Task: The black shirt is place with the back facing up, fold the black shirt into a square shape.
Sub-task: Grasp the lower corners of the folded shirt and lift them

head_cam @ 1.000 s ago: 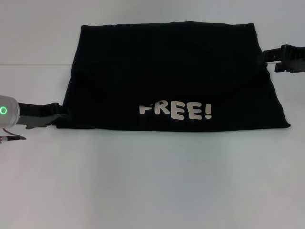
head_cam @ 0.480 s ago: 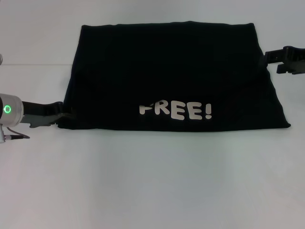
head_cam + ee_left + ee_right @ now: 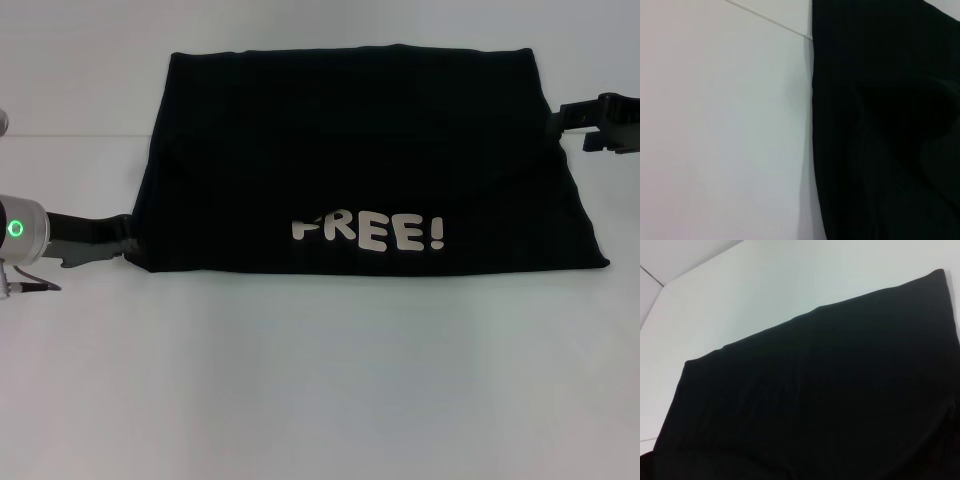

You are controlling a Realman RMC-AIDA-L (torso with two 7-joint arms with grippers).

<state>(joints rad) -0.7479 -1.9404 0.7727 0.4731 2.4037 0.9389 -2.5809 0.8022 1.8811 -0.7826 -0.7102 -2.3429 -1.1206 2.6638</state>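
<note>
black shirt (image 3: 360, 160) folded flat on white tabletop (image 3: 320, 380), "free!" lettering (image 3: 368, 233) near edge, left gripper (image 3: 125, 243) at its near-left corner, right gripper (image 3: 560, 120) at far-right edge, left jaws seemingly touching cloth, spread or pinching cannot tell

I am looking down at my plain white desk (image 3: 320, 380) (smooth, pale all over), with a thin seam running across its far side.

Black shirt (image 3: 350, 150) lies flat on table (image 3: 320, 380), centre toward 12 o'clock. Left gripper (image 3: 128, 240) at its 8 o'clock corner edge. Right gripper (image 3: 556, 120) at its 2 o'clock edge.
</note>
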